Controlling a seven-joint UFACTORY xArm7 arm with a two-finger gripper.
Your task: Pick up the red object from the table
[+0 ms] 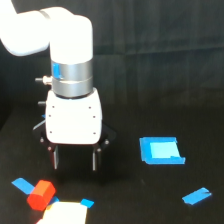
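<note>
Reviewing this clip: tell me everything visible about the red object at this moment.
The red object is a small red-orange faceted block with a matte, plain surface, its top face lighter than its sides. It lies on the black table near the exterior view's lower left, below and slightly left of the gripper, which hangs above it without touching. It sits against a strip of blue tape on its left and by a pale patch at its lower right. It is much smaller than the gripper and is not grasped.

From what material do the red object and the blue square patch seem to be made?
The red object looks like matte plastic or painted wood: flat facets, even colour, no shine; the picture cannot settle which. The blue square patch looks like thin tape or paper, lying flat on the black table with a slightly lifted edge.
</note>
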